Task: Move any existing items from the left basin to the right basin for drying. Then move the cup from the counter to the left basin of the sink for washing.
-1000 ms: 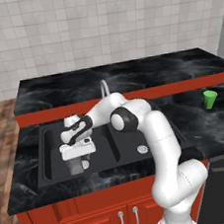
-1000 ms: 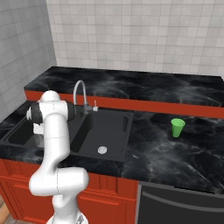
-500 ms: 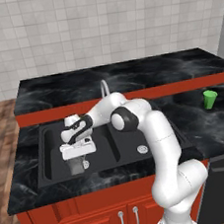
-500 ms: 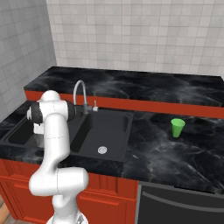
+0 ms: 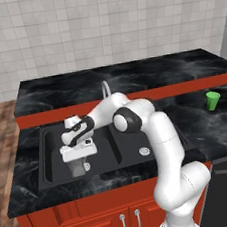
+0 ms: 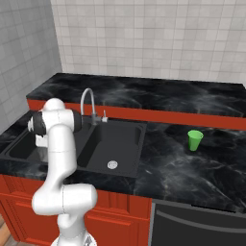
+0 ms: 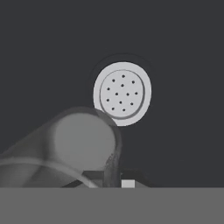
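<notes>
Room: tiled grey wall behind a glossy black surface point(image 5: 131, 78) over red cabinets, with the black two-basin sink point(image 5: 53, 181) let into it.
Tool point(image 5: 86, 165): down inside the left basin point(image 5: 51, 153) – its jaws have drawn nearly shut on the rim wall of the grey tumbler point(image 7: 72, 148), as far as the hand view lets me judge.
Tumbler: in the hand view it runs from 8 o'clock toward centre, translucent, its base just below the round silver drain point(image 7: 122, 93) at 12 o'clock; it looks upright rather than tilted.
Green cup point(image 5: 213, 100): on the surface at 3 o'clock of the sink, well apart from the arm; also seen from the right base view point(image 6: 194, 140).
Right basin point(image 6: 117, 144): bare but for its drain.
Step in hand: securing the tumbler. Done well, that means lifting straight up first – clear of the divider and the tap point(image 6: 88, 101) – then carrying it across at 3 o'clock and lowering it gently, since a thin-wall pinch could slip or swing.
Change: a second ago the jaws stood wide; now they are closed. The arm's pose looks the same.
</notes>
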